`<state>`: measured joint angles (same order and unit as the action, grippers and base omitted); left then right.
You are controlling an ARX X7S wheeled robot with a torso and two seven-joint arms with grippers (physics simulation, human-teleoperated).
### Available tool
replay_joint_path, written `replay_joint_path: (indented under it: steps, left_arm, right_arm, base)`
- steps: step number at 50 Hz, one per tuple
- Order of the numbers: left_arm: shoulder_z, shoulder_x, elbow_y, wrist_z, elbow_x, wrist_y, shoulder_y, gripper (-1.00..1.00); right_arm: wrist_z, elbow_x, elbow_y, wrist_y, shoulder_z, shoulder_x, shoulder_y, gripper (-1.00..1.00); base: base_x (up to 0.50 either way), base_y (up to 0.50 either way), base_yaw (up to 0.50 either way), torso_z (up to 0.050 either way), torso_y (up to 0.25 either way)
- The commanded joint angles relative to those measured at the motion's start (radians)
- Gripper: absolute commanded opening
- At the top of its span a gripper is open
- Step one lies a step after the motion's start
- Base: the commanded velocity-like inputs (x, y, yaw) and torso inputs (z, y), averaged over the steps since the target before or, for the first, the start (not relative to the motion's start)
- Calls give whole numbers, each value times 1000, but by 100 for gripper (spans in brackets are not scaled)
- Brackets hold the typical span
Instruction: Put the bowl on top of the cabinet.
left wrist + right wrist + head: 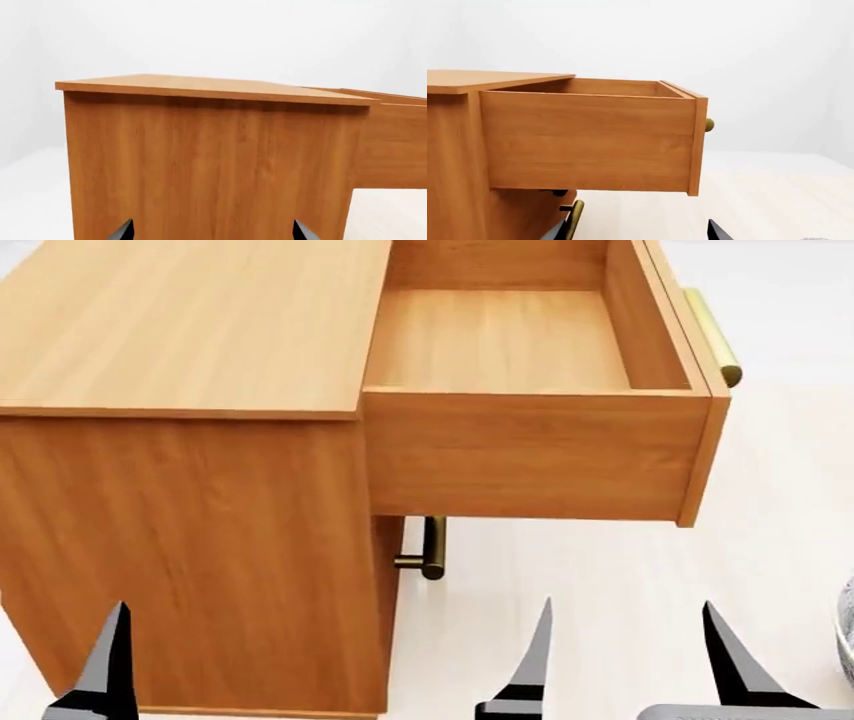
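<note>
The orange-brown wood-grain cabinet (187, 330) fills the left of the head view, and its flat top is bare. Only a thin patterned sliver of the bowl (846, 640) shows, at the far right edge on the pale floor. My left gripper (213, 230) is open and faces the cabinet's side panel (207, 165) from close by; the head view shows just one of its fingers (114, 660). My right gripper (627, 655) is open and empty, low over the floor in front of the drawer and to the left of the bowl.
The cabinet's top drawer (534, 455) is pulled far out to the right and is empty inside; its brass handle (714, 335) sticks out at the end. A lower brass handle (430, 550) sits beneath it. Pale floor (627, 570) lies under the drawer.
</note>
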<state>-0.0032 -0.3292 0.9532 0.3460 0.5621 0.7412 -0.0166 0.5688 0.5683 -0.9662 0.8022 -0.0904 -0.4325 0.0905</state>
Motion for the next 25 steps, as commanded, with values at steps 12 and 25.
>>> replay_joint_path:
  steps: [12, 25]
  left_arm:
    - [7, -36, -21, 13, 14, -56, 32, 100]
    - [32, -58, -27, 18, 8, -68, 35, 100]
  right_arm:
    - [43, -2, 23, -16, -40, -14, -1, 100]
    - [53, 238, -78, 100, 159, -222, -28, 100]
  base:
    - [222, 0, 0, 0, 1]
    - [0, 0, 0, 0, 0]
